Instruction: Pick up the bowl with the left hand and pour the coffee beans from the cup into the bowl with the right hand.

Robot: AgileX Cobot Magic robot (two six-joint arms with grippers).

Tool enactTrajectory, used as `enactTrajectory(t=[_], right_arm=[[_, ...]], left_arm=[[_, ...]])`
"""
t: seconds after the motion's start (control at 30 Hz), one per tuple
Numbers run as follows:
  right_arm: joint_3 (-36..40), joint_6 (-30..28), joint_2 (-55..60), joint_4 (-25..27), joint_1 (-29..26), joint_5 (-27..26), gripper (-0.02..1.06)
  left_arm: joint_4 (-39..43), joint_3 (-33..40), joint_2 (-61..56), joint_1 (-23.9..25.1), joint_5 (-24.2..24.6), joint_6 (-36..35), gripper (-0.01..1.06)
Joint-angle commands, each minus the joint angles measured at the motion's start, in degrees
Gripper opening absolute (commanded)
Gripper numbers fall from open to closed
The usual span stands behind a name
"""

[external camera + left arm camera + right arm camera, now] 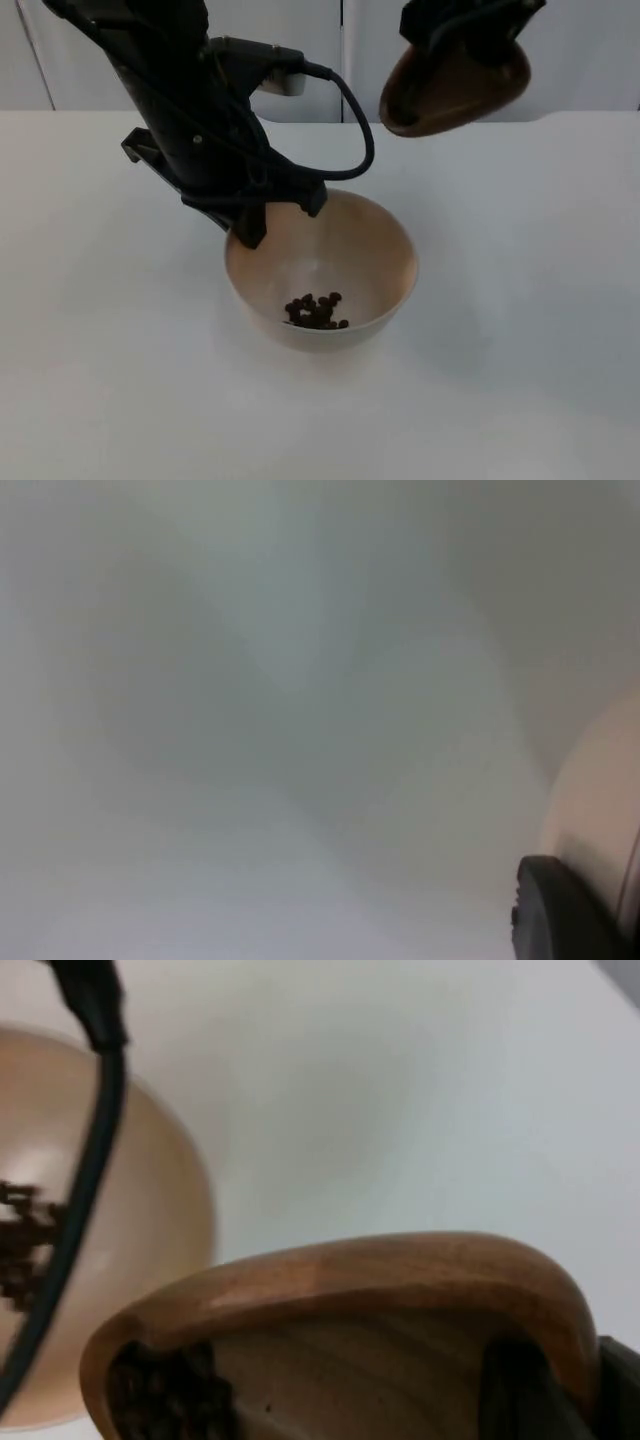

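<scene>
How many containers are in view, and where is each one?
2. The beige bowl sits low at table centre, left claw on its rim. The wooden cup is held tilted by the right claw, above and behind it.

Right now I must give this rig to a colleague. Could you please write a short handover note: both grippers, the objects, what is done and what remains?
Left gripper: shut on the rim of the beige bowl, at its far-left side.
Right gripper: shut on the wooden cup, held tilted in the air, beyond and to the right of the bowl.
Done: some coffee beans already lie in the bowl.
Left: the right wrist view shows beans still inside the cup, so the pour is probably not finished. Whether the bowl is lifted off the white table, I cannot tell.
</scene>
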Motion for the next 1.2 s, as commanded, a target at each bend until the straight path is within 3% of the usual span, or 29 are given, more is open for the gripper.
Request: enactTrajectory(t=[0.0,0.07,0.1,0.23,0.83,1.17], right_arm=[[-0.18,-2.29,-1.13,5.46,-2.04,-1.24,0.0],[-0.18,-4.47,-1.13,10.9,-4.38,-1.37,0.0],[-0.18,-4.47,-1.13,10.9,-4.38,-1.37,0.0],[-0.18,-7.4,-1.13,18.91,-9.6,-0.53,0.0],[-0.18,-7.66,-1.13,19.31,-12.51,-0.31,0.0],[0.01,-7.66,-1.13,19.67,-17.61,-0.48,0.0]], left_arm=[[-0.76,0.0,-0.29,-0.3,-0.54,0.05,0.0],[-0.76,0.0,-0.29,-0.3,-0.42,0.05,0.0],[-0.76,0.0,-0.29,-0.3,-0.42,0.05,0.0],[-0.76,0.0,-0.29,-0.3,-0.31,0.05,0.0],[-0.65,0.0,-0.29,-0.3,0.31,0.09,0.0],[-0.65,0.0,-0.29,-0.3,0.44,0.09,0.0]])
